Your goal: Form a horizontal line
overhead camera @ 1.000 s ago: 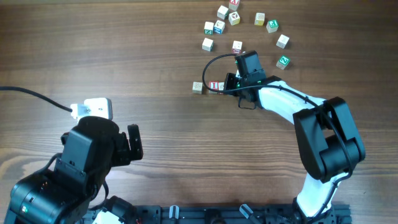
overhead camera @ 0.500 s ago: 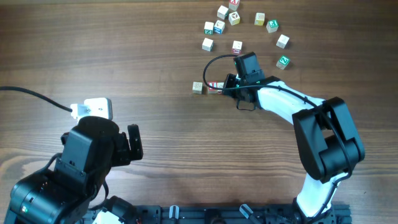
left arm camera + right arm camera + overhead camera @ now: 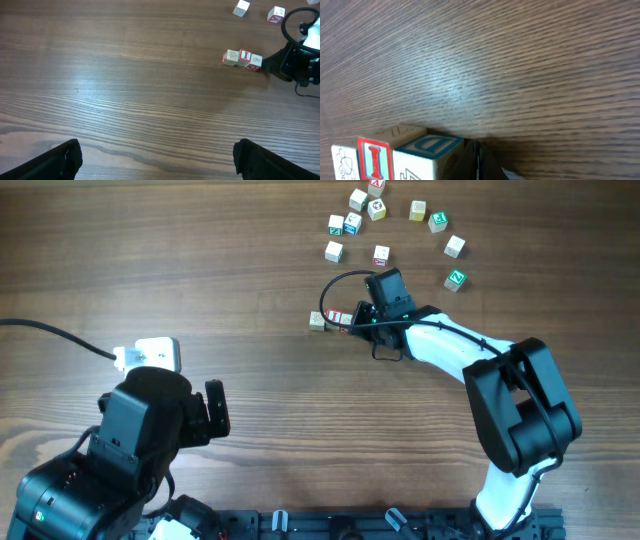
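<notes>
The horizontal line (image 3: 333, 319) is a short row of three small wooden letter cubes touching side by side, left of centre of the far table. It also shows in the left wrist view (image 3: 243, 58). In the right wrist view the row (image 3: 372, 159) shows a pale cube, a red "I" cube and a cube with a blue "D" on top. My right gripper (image 3: 358, 320) is shut, its tips (image 3: 476, 161) pressed against the right end cube. My left gripper (image 3: 157, 160) is open and empty, raised at the near left (image 3: 215, 412).
Several loose letter cubes (image 3: 380, 255) lie scattered behind and to the right of the row, reaching the far edge (image 3: 376, 208). My left gripper's white wrist camera (image 3: 150, 355), with a black cable, is at the left.
My right gripper has moved left, pushing the end cube along. The red cubes have closed the gap to the pale cube at the left, so all three now touch.
</notes>
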Robot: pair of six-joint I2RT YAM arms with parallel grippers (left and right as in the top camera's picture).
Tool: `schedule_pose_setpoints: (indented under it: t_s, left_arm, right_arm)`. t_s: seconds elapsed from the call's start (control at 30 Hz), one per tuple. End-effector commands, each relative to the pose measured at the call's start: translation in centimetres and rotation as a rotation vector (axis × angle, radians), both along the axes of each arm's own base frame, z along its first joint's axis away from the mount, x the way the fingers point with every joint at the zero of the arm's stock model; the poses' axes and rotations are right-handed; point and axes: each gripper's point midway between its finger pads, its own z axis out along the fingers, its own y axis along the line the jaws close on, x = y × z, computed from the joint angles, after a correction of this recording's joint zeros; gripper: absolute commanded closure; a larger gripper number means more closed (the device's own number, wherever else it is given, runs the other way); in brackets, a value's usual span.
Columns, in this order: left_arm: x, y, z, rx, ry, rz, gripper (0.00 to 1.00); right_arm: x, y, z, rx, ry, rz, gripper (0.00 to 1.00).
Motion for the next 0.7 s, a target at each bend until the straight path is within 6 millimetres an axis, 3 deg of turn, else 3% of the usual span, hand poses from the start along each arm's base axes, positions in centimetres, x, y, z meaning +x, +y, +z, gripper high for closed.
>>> schedule_pose_setpoints:
  t_s: [0.0,0.3,0.57,0.67]
  left_arm:
    - [0.1,0.2,0.1,-0.006,-0.007,0.022,0.00]
    - [0.1,0.2,0.1,-0.006,-0.007,0.022,0.00]
    - [0.1,0.2,0.1,-0.006,-0.007,0.022,0.00]
    - [0.1,0.2,0.1,-0.006,-0.007,0.022,0.00]
  right_arm:
    - [0.0,-0.8,-1.2,-0.045,0.003,-0.025,0.95]
    - [0.7,1.1,-0.2,-0.005,-0.072,0.117,0.95]
    - [1.2,1.1,0.0,-0.019,-0.102,0.132,0.95]
    - [1.8,0.0,0.1,-0.073,-0.124,0.095,0.95]
